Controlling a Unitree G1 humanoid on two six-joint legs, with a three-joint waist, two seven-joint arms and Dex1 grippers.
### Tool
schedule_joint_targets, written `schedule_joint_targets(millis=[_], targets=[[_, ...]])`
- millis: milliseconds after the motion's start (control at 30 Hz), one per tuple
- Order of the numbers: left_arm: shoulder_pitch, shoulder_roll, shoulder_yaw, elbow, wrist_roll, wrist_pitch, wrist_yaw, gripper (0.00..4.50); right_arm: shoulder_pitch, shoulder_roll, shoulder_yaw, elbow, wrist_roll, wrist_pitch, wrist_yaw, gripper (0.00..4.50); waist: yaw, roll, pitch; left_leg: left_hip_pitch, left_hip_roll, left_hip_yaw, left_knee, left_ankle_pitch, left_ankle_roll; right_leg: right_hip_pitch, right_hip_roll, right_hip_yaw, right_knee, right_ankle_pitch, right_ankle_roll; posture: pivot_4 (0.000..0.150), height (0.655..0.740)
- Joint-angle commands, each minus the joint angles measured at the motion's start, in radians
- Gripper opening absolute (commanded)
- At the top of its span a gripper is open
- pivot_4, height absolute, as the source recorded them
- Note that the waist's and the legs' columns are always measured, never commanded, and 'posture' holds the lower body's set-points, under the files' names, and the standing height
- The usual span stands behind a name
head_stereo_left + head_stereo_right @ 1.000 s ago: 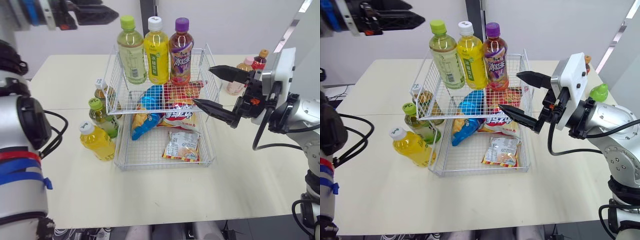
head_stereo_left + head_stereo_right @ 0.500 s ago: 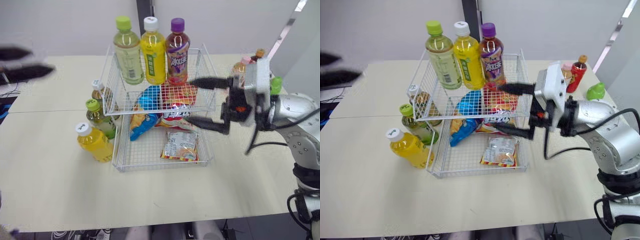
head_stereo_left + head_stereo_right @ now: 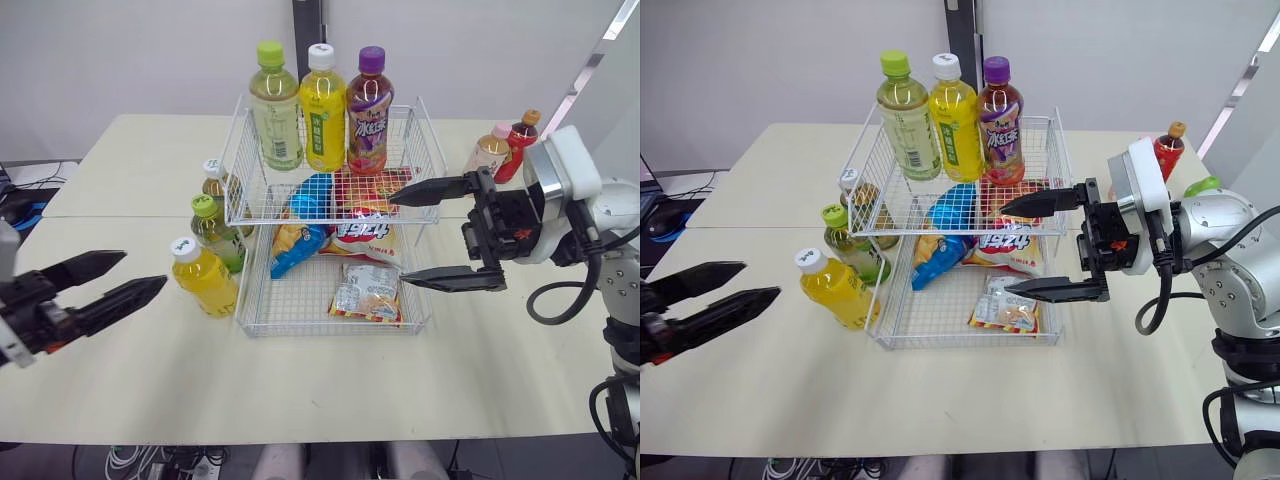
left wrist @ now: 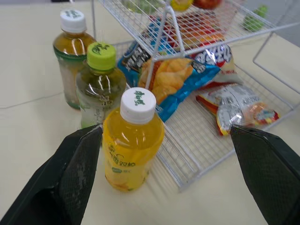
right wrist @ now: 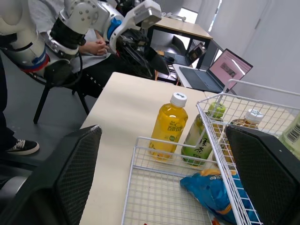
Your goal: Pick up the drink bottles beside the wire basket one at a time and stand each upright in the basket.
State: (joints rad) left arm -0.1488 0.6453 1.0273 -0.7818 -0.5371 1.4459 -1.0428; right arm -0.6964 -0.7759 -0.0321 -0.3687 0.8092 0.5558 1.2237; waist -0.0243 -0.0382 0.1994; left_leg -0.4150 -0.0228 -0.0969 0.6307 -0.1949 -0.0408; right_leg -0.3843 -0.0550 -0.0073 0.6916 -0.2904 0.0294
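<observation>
The two-tier wire basket (image 3: 415, 140) stands mid-table. Its upper tier holds three upright bottles: green tea (image 3: 275, 110), yellow (image 3: 324, 110) and a purple-capped one (image 3: 369, 105). Left of the basket stand a yellow bottle with a white cap (image 3: 203, 279) (image 4: 133, 140), a green-capped bottle (image 3: 215, 232) (image 4: 100, 86) and an amber bottle (image 3: 214, 184) (image 4: 71, 51). My left gripper (image 3: 145, 270) is open, low over the table and a little left of the yellow bottle. My right gripper (image 3: 397, 241) is open at the basket's right side, holding nothing.
Snack bags (image 3: 365, 290) lie in the basket's lower tier. A pink-capped bottle (image 3: 488, 150), a red bottle (image 3: 518, 135) and a small green object (image 3: 1202, 186) sit at the table's back right. In the right wrist view a seated person (image 5: 93, 47) and laptops (image 5: 225, 70) are beyond the table.
My left arm has dropped from high at the back left to low over the table near the yellow bottle. The right gripper has turned and moved slightly toward the front of the table. The camera has shifted.
</observation>
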Motion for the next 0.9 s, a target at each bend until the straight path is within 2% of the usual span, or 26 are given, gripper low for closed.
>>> schedule_joint_targets(millis=[33,133,233,367,533,633,900], targets=[[-0.009,-0.104,-0.074,-0.114,0.026,-0.062,0.194,4.49,-0.013,-0.003,-0.017,-0.030,0.024,0.007,0.004,4.50,-0.001,-0.001,-0.001,0.000,0.000,0.000,0.000,0.000,0.000,0.000,0.000,0.001,0.000,0.000,0.000,0.150,0.7400],[-0.037,-0.196,-0.145,-0.155,0.050,-0.089,0.343,4.49,-0.012,-0.007,-0.020,-0.036,0.026,0.013,0.001,4.50,0.000,-0.001,-0.001,0.000,0.000,0.001,0.000,0.000,0.000,0.000,0.000,0.001,-0.001,0.001,0.000,0.150,0.7400],[-0.045,-0.230,-0.232,-0.173,0.076,-0.125,0.457,4.49,-0.014,-0.009,-0.021,-0.040,0.026,0.018,0.000,4.50,0.000,-0.001,-0.001,0.000,0.000,0.000,-0.001,0.000,0.000,0.000,0.000,0.000,-0.001,0.001,-0.001,0.150,0.7400],[-0.060,-0.246,-0.329,-0.164,0.110,-0.158,0.582,4.49,-0.016,-0.009,-0.021,-0.043,0.022,0.022,0.000,4.50,0.000,-0.001,-0.001,0.000,0.000,0.001,-0.001,0.000,0.000,0.000,0.001,0.000,-0.001,0.001,-0.001,0.150,0.7400],[-0.050,-0.246,-0.428,-0.137,0.124,-0.212,0.663,4.49,-0.016,-0.004,-0.013,-0.045,0.015,0.019,-0.004,4.50,0.000,-0.001,-0.001,0.000,0.000,0.001,-0.001,0.000,0.000,0.000,0.001,0.000,-0.001,0.001,-0.001,0.150,0.7400],[-0.042,-0.251,-0.452,-0.126,0.118,-0.223,0.692,3.96,-0.014,-0.004,-0.013,-0.048,0.013,0.019,-0.006,4.50,0.000,-0.001,-0.001,0.000,0.000,0.001,-0.001,0.000,0.000,0.000,0.001,0.000,-0.001,0.001,-0.001,0.150,0.7400],[-0.001,-0.244,-0.474,-0.110,0.102,-0.266,0.722,1.46,-0.006,-0.004,-0.016,-0.055,0.012,0.020,-0.017,4.50,0.001,-0.001,-0.001,-0.001,0.000,0.001,-0.001,0.000,0.000,0.000,0.001,0.000,-0.003,0.001,-0.001,0.150,0.7400]])
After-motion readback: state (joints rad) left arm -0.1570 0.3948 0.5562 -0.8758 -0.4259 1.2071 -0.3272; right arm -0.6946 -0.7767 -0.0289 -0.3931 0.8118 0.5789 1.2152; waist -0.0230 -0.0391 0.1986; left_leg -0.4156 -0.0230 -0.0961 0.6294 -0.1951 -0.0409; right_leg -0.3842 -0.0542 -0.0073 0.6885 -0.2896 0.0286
